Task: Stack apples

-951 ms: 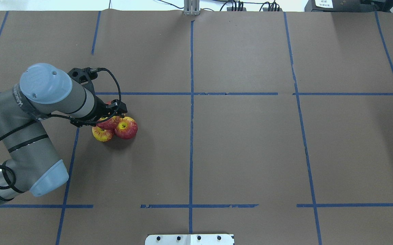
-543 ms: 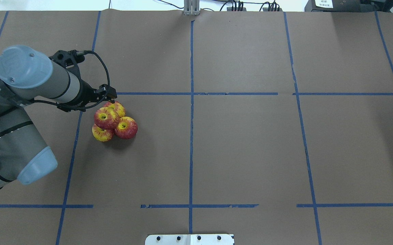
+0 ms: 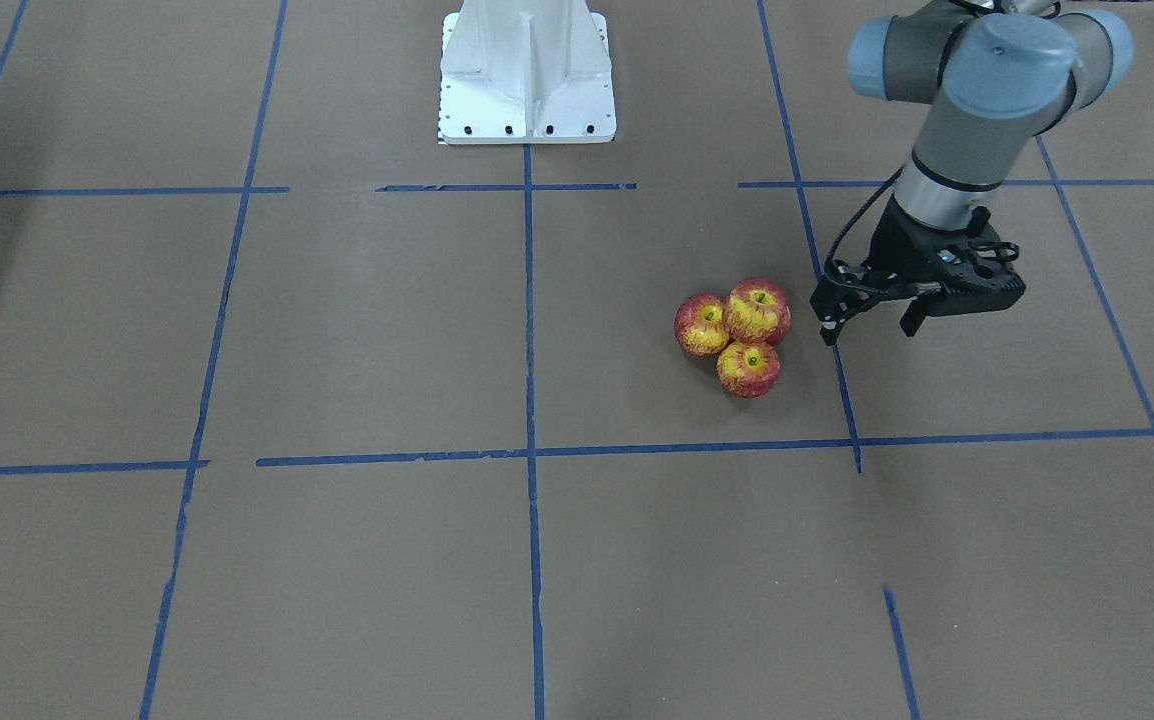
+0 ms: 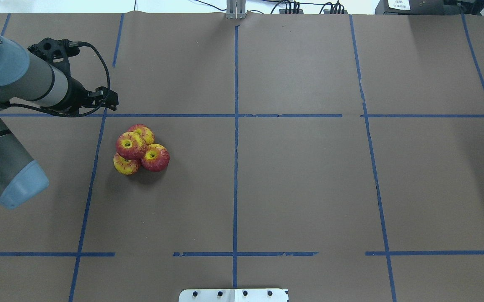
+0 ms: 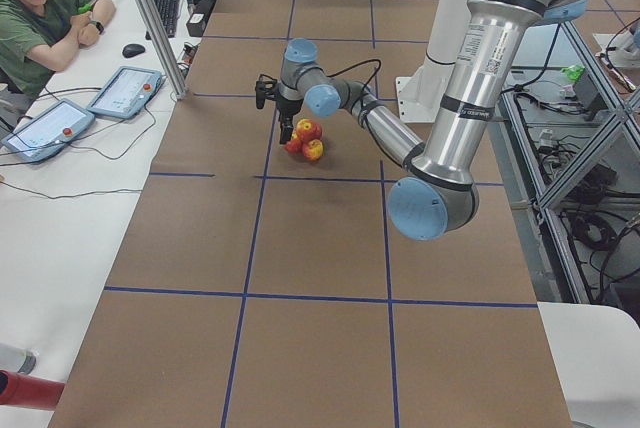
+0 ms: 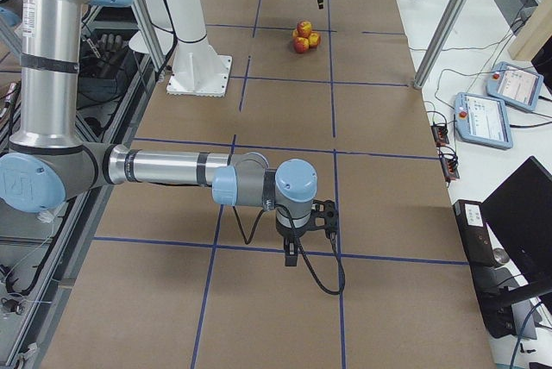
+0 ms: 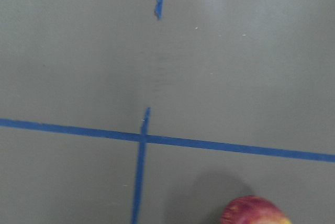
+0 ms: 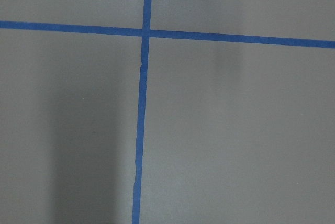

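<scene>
Four red-and-yellow apples form a pile left of the table's centre. In the overhead view one apple (image 4: 128,144) rests on top of three others (image 4: 155,158), (image 4: 125,165), (image 4: 144,132). The front view shows three of them (image 3: 759,310), (image 3: 702,324), (image 3: 748,369). My left gripper (image 3: 867,322) is open and empty, raised beside the pile and apart from it. It also shows in the overhead view (image 4: 107,99). The left wrist view shows one apple's top (image 7: 255,212) at its lower edge. My right gripper (image 6: 292,254) shows only in the exterior right view, far from the apples; it is empty, but I cannot tell whether it is open.
The table is brown paper with blue tape lines (image 4: 235,126). The robot's white base (image 3: 527,80) stands at the table's near middle edge. A person (image 5: 40,8) and teach pendants (image 5: 125,93) are beyond the far edge.
My left gripper has moved off the pile, away from the robot and to the left. The top apple, partly hidden under the gripper before, now rests uncovered on the other three.
</scene>
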Controlling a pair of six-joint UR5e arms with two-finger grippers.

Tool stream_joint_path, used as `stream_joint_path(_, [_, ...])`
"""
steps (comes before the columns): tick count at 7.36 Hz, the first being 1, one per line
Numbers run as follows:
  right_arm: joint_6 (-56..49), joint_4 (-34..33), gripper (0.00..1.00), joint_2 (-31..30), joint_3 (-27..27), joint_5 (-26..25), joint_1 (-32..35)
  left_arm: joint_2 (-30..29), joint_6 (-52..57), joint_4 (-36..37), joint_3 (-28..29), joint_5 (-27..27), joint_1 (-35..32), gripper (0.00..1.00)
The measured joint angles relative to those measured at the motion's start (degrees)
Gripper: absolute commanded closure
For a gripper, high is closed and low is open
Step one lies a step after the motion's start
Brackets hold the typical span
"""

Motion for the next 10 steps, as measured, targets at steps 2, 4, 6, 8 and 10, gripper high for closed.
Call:
stream_joint_path(2, [0.0, 0.0, 0.00, 0.0, 0.0, 0.0, 0.0, 6.7, 20.1, 0.4, 0.0, -6.4, -8.6, 0.00])
stream_joint_path(4, [0.0, 0.0, 0.00, 0.0, 0.0, 0.0, 0.0, 12.7, 40.9, 5.4, 0.6, -10.1, -18.6, 0.00])
stream_joint_path(6, [0.0, 0.0, 0.00, 0.0, 0.0, 0.0, 0.0, 16.9, 53.3, 10.9, 1.5, -14.4, -28.2, 0.00])
stream_joint_path(8, [0.0, 0.0, 0.00, 0.0, 0.0, 0.0, 0.0, 20.7, 62.3, 12.4, 2.9, -20.3, -33.4, 0.00])
stream_joint_path(10, [0.0, 0.0, 0.00, 0.0, 0.0, 0.0, 0.0, 22.6, 64.3, 12.5, 3.8, -25.0, -34.6, 0.00])
